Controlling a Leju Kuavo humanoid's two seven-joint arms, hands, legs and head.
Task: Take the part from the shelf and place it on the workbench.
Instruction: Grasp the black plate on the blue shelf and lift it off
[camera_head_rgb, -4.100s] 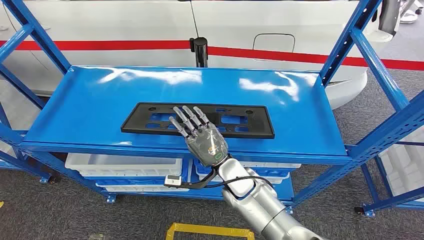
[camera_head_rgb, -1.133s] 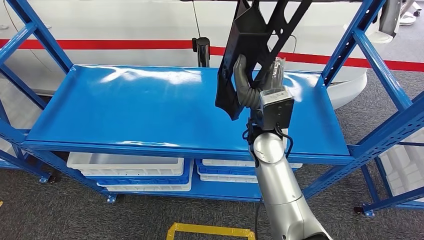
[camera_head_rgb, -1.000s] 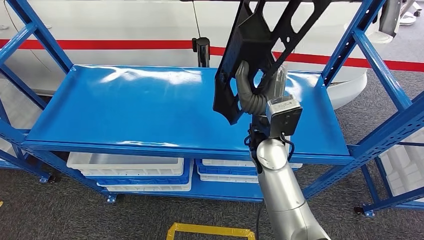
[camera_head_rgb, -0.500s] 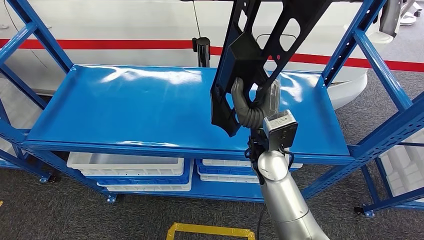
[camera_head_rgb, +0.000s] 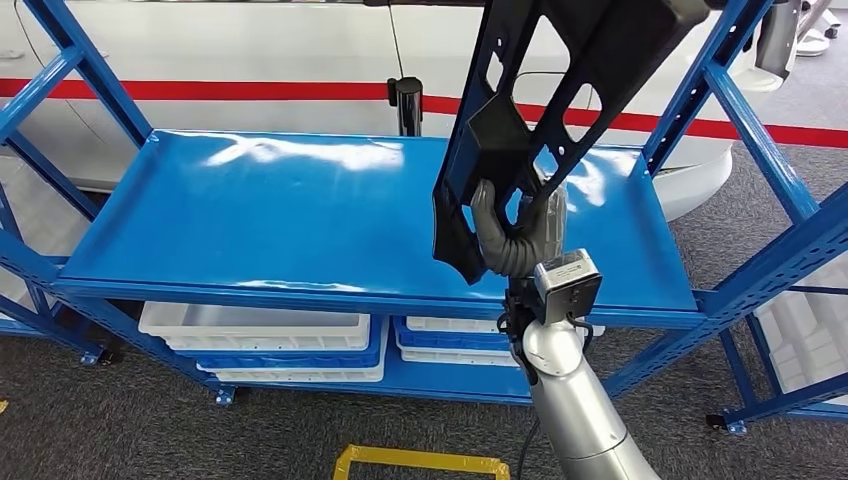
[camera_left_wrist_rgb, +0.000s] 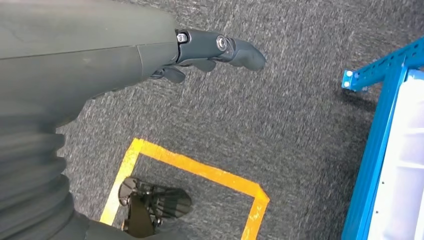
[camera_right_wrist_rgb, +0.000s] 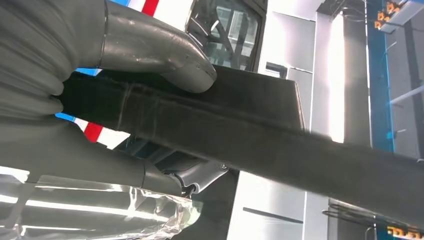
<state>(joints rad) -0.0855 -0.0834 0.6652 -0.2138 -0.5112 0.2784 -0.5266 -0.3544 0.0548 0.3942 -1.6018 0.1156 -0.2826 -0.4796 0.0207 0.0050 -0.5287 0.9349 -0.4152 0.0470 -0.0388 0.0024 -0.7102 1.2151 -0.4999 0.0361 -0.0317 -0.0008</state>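
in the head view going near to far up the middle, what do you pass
yellow floor marking → right hand gripping the black part → blue shelf → black post → white car behind the red barrier belt

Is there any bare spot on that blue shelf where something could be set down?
The blue shelf top lies bare from its left rim across to the black part, which the right hand holds tilted above the right portion. Below, white bins crowd the lower level.
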